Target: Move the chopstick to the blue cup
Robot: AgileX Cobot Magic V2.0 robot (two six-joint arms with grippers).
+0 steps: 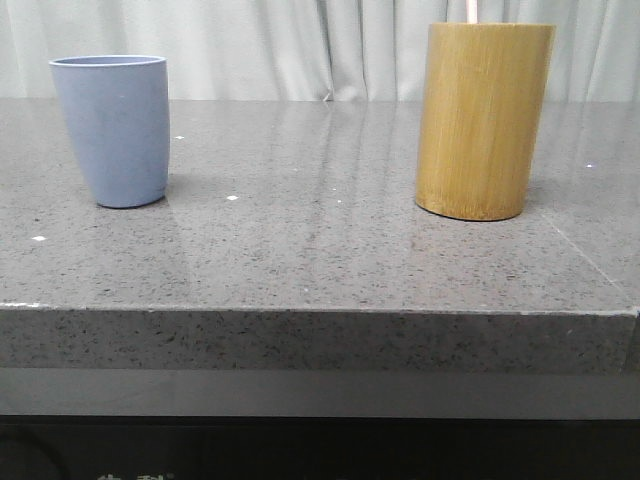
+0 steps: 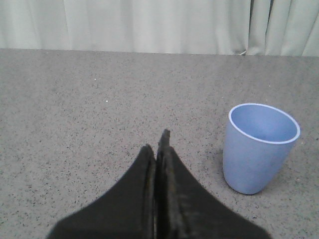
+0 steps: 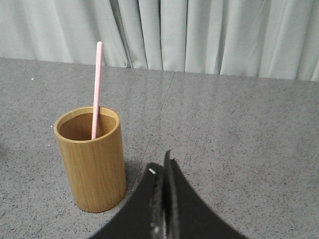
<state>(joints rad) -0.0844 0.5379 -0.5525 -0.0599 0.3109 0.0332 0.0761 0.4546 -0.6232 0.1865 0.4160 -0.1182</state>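
Note:
A pale pink chopstick [image 3: 96,84] stands in the tan bamboo holder [image 3: 92,162]; in the front view only its tip [image 1: 470,10] shows above the holder [image 1: 482,120] at the right. The light-blue cup [image 1: 112,130] stands at the left and is empty in the left wrist view [image 2: 259,149]. My left gripper [image 2: 158,144] is shut and empty, apart from the cup. My right gripper [image 3: 162,164] is shut and empty, beside the holder without touching it. Neither gripper shows in the front view.
The grey speckled stone table [image 1: 320,240] has its front edge [image 1: 320,310] near the camera. Pale curtains [image 1: 300,50] hang behind the table.

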